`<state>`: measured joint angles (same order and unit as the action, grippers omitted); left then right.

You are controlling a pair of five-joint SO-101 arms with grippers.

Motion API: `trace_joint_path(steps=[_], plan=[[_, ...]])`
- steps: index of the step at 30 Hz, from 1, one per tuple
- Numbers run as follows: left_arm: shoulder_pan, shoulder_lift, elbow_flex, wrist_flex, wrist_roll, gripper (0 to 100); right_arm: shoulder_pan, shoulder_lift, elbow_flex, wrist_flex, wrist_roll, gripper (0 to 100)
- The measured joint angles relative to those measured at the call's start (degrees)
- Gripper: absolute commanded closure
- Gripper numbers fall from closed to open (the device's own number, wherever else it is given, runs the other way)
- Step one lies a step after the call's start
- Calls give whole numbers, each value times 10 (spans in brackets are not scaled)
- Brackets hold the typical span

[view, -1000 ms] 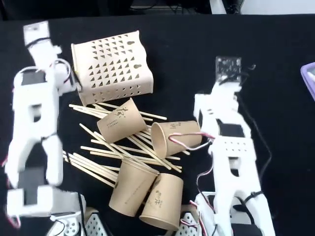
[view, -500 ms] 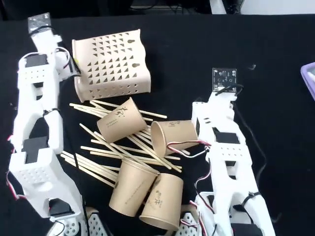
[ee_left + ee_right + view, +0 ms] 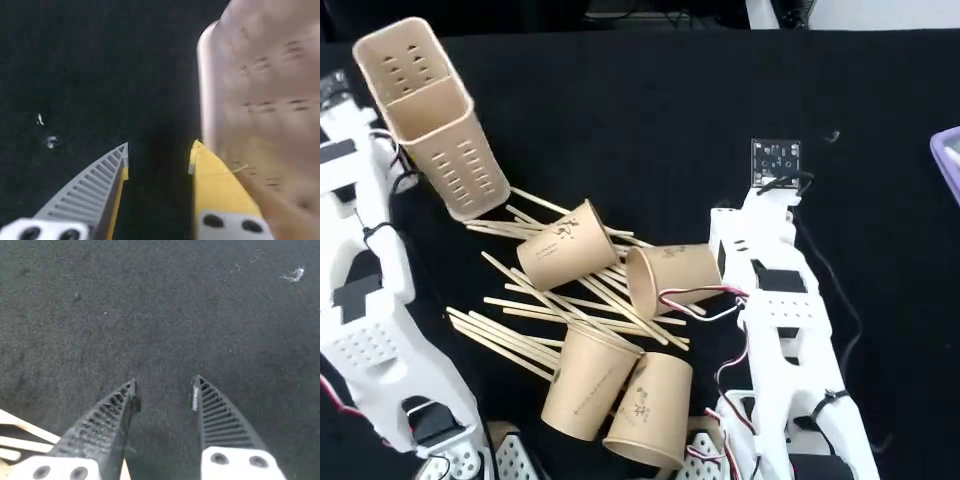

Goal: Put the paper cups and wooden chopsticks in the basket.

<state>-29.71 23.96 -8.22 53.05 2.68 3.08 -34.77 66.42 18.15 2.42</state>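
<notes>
The beige perforated basket (image 3: 430, 115) stands nearly upright at the far left, its open mouth up and leaning toward the back. The left arm (image 3: 355, 290) rises along the table's left edge. My left gripper (image 3: 159, 146) is open over bare cloth, and the basket wall (image 3: 265, 85) lies against the outside of its yellow finger (image 3: 215, 175). Several paper cups lie on their sides mid-table: one (image 3: 565, 246), another (image 3: 672, 280), a pair near the front (image 3: 620, 390). Wooden chopsticks (image 3: 540, 320) are scattered under them. My right gripper (image 3: 164, 382) is open above the cloth, right of the pile.
The right arm (image 3: 775, 300) stretches from the front edge beside the cups. A purple container edge (image 3: 948, 160) shows at the far right. Black cloth (image 3: 670, 120) covers the table, with bare room at the back centre and right. Chopstick ends (image 3: 20, 432) lie near the right gripper.
The basket went from lying on its side to standing up, shifted left. The left arm swung left and a little toward the front with it. The right arm drew back a little, then stayed.
</notes>
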Motion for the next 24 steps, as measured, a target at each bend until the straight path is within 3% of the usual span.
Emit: trace_joint_path(steps=[7, 15, 19, 24], plan=[[-45, 8, -7, 1, 2, 796, 0, 0, 0, 0, 0, 818], [-55, -16, -173, 171, 6, 784, 0, 0, 0, 0, 0, 818], [-46, -18, -285, 233, 54, 726, 0, 0, 0, 0, 0, 818], [-13, -18, -369, 247, 128, 726, 0, 0, 0, 0, 0, 818]])
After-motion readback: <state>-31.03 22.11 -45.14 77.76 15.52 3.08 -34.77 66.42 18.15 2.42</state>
